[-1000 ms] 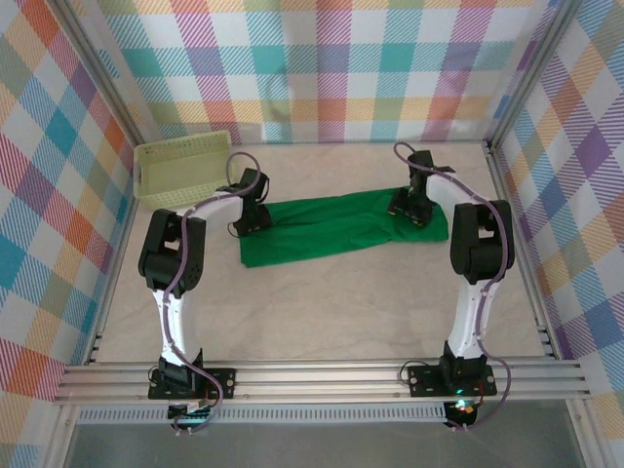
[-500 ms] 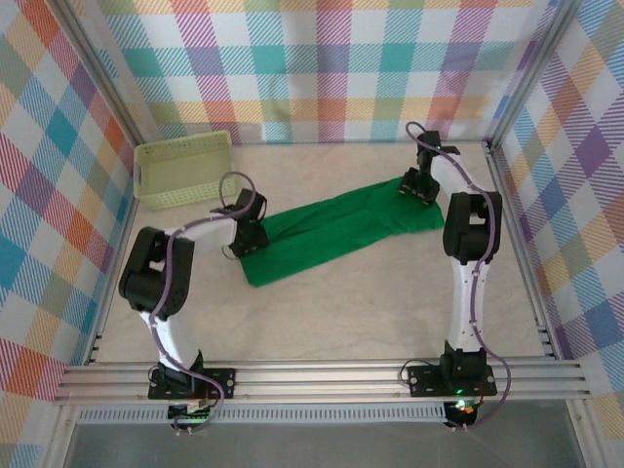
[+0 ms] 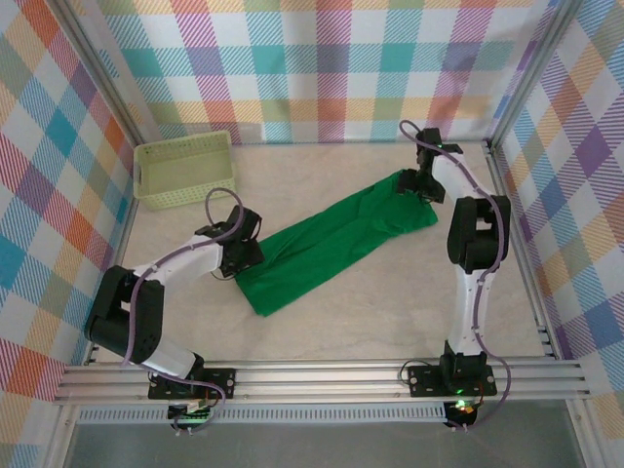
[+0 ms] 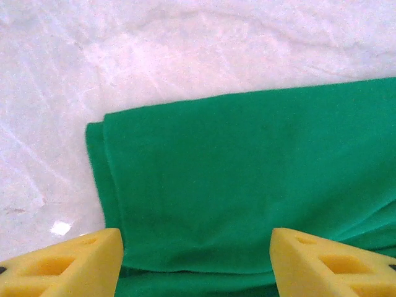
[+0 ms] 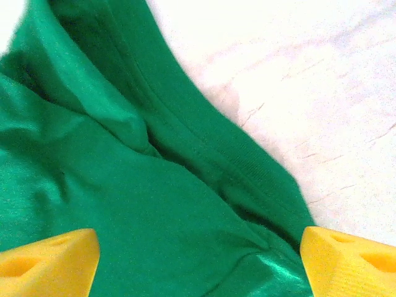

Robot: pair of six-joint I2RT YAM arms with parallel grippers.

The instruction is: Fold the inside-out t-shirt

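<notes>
The inside-out t-shirt [image 3: 336, 239] is a plain bright green with no print. In the wrist views it is the same solid green, darker in the creases and along the stitched hem. The basket [image 3: 185, 171] is pale yellow-green with a lattice pattern. The tabletop [image 3: 341, 322] is off-white with faint marble-like veining. The walls [image 3: 322, 58] carry a diagonal plaid of orange, teal, purple, yellow and white. The left arm [image 3: 185, 258] and right arm [image 3: 468, 302] are white with black joints [image 3: 473, 234] and purple cables [image 3: 207, 207]. The left end effector [image 4: 197, 266] has yellow fingers [image 4: 68, 263] — so does the right end effector [image 5: 198, 266]. The rails [image 3: 322, 375] are silver-grey.
</notes>
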